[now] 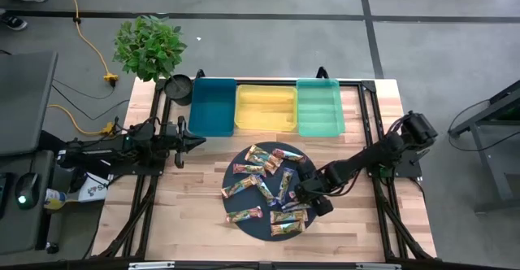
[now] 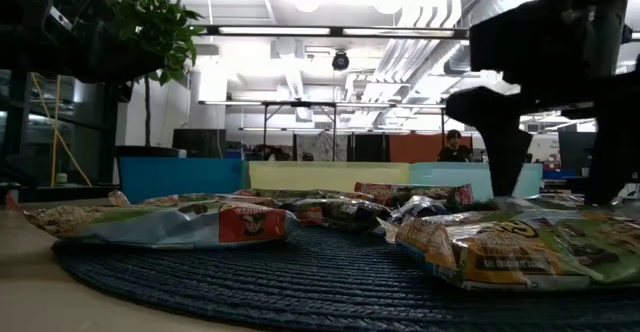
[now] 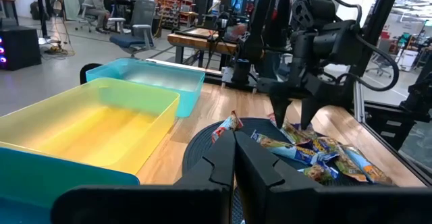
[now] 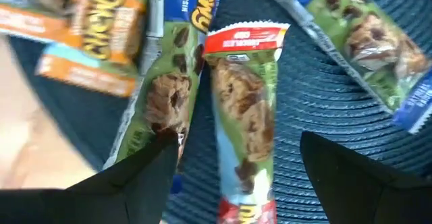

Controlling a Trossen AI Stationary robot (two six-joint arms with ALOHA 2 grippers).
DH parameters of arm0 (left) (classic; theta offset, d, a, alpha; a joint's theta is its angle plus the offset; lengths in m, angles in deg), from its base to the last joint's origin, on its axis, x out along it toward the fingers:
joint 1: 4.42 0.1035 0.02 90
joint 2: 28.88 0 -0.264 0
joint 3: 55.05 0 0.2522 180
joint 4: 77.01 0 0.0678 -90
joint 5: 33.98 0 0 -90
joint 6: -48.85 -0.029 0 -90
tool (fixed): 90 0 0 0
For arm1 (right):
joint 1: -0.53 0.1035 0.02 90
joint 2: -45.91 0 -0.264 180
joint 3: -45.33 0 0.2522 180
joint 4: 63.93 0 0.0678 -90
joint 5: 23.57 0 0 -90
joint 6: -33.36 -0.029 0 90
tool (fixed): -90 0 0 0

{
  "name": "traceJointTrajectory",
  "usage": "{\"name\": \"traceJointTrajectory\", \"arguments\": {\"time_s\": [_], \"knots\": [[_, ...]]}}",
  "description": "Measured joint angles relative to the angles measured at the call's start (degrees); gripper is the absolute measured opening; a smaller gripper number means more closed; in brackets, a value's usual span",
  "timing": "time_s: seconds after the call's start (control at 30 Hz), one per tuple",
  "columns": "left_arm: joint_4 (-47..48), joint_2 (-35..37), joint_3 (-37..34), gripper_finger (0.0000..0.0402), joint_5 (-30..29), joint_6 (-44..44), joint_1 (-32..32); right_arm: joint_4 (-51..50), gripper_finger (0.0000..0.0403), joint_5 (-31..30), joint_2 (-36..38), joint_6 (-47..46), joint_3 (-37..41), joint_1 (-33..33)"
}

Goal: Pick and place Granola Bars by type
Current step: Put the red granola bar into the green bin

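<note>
Several granola bars lie scattered on a dark round woven mat in the middle of the table. My right gripper hangs open over the mat's right part, pointing steeply down. Its fingers stand on either side of one bar with a red end and a green-blue wrapper, which lies flat on the mat. The low view shows the two fingers reaching down close to the bars. My left gripper waits shut and level at the table's left, holding nothing.
A teal bin, a yellow bin and a green bin stand side by side along the far edge. A potted plant is at the far left corner. Bare wood shows left and right of the mat. A person is in the room behind.
</note>
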Motion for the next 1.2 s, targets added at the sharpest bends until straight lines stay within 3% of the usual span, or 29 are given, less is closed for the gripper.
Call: {"name": "traceJointTrajectory", "arguments": {"time_s": [0.33, 0.97, 1.2], "knots": [[0.0, 0.0, 0.0, 0.0007, 0.0, 0.0, 0.0, 0.6, 0.03, -1.3, -0.2, -0.2, 0.0, -2.5], [0.0, 0.0, 0.0, 0.0007, 0.0, 0.0, 0.0, -3.5, 0.03, 3.4, -0.2, -5.9, 0.1, -3.2], [0.0, 0.0, 0.0, 0.0007, 0.0, 0.0, 0.0, 0.0, 0.0288, 5.2, -0.2, -7.3, 1.9, -3.2]]}}
